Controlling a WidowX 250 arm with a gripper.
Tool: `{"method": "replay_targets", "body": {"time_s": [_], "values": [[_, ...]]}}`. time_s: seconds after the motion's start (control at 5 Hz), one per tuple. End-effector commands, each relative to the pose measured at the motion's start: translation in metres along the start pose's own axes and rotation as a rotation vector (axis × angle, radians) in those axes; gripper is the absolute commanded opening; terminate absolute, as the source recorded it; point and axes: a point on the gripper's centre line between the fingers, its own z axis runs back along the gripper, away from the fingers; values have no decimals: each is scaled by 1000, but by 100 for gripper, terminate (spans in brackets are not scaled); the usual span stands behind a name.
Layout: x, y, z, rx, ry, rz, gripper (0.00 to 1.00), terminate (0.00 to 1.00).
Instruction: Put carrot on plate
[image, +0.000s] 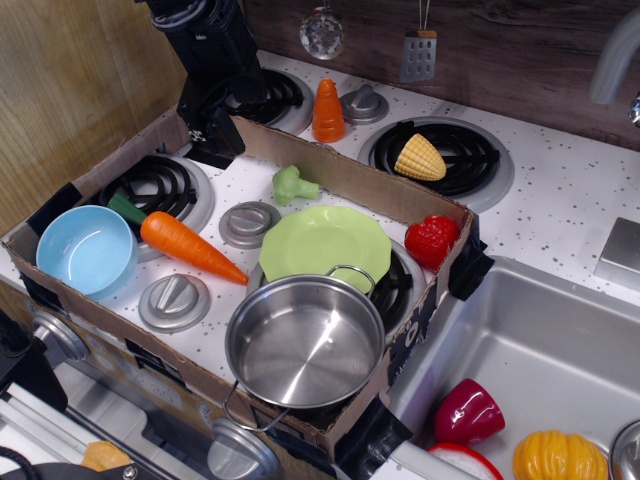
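Note:
The long orange carrot (190, 246) with its dark green stem end lies on the stove top left of centre, tip pointing right toward the plate. The lime-green scalloped plate (325, 243) sits to its right, empty, partly covered in front by a steel pot. My black gripper (208, 135) hangs at the back left, over the cardboard wall, well behind the carrot and holding nothing that I can see. Its fingers are dark and I cannot tell whether they are open.
A steel pot (305, 340) stands in front of the plate. A light blue bowl (87, 250) is at left. A green broccoli toy (293, 185), red toy (432, 240), stubby orange cone (327, 110) and corn (420, 158) lie around. A cardboard wall (350, 170) rings the stove; the sink (530, 330) is at right.

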Motion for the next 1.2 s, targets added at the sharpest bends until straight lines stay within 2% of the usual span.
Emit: {"method": "replay_targets", "body": {"time_s": [0.0, 0.2, 0.6, 0.8, 1.0], "values": [[0, 0, 0, 0, 0, 0, 100, 0], [-4, -18, 11, 17, 40, 29, 100, 0], [-12, -49, 17, -4, 132, 28, 100, 0], [-21, -59, 9, -52, 156, -29, 100, 0], [-31, -72, -3, -68, 203, -51, 100, 0]]}}
